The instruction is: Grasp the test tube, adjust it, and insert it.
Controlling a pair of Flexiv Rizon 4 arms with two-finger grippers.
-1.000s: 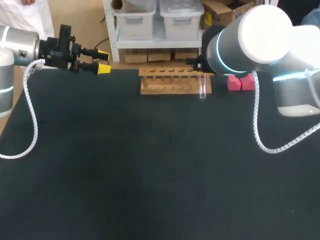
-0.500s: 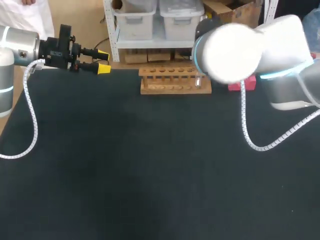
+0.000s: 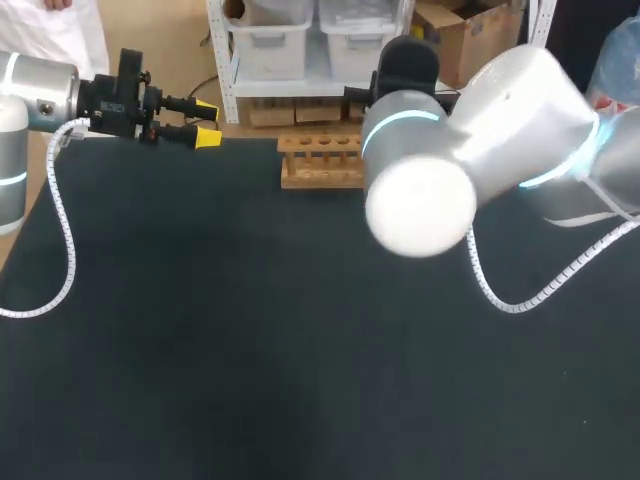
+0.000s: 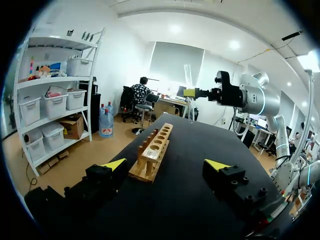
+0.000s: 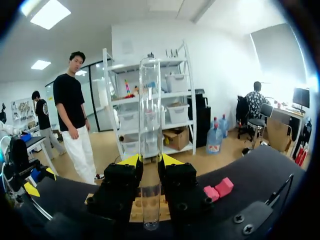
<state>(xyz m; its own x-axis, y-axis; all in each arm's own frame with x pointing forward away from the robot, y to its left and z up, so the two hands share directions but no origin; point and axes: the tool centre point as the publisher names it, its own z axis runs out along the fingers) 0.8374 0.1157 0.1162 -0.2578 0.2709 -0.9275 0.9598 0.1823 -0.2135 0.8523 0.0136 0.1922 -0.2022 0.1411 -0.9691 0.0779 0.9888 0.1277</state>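
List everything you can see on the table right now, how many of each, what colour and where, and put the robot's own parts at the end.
table: one, black top, under everything.
test tube rack: one, light wood, a row of holes, at the table's far edge.
test tube: one, clear glass, upright in the right pincer, above the rack.
blocks: two, pink, touching each other, on the table beside the rack.
left pincer: one, black with yellow tips, open and empty, at the far left corner.
right pincer: one, black with yellow tips, shut on the test tube.
arms: two, white and silver, one from each side.
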